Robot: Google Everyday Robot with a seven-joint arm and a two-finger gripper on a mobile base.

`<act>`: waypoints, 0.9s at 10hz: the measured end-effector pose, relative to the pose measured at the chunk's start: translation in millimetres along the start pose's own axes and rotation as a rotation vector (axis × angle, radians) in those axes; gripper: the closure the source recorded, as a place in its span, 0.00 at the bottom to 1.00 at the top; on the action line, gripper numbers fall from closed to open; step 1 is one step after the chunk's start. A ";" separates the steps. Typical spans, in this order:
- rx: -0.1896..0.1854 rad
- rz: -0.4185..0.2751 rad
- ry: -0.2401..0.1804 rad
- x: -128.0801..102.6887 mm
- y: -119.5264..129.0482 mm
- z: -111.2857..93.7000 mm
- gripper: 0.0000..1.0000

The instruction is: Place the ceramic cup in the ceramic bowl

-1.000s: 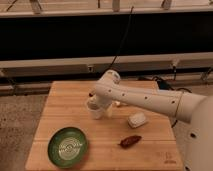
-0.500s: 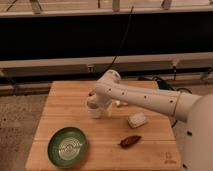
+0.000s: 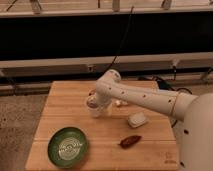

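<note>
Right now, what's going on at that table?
The robot's white arm reaches in from the right, and its gripper is down at the ceramic cup near the middle of the wooden table. The cup is not yet in the green ceramic bowl, which sits apart from it at the near left corner. A small white dish and a reddish-brown item lie further right, untouched.

Claw (image 3: pixel 96 100) half hidden above ceramic cup (image 3: pixel 93 111)
</note>
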 end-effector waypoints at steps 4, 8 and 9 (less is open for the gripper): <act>0.001 -0.003 -0.012 3.3 -2.0 2.2 0.20; 0.000 -0.006 -0.024 5.0 -3.6 4.9 0.33; 0.000 -0.006 -0.028 4.9 -4.5 5.7 0.45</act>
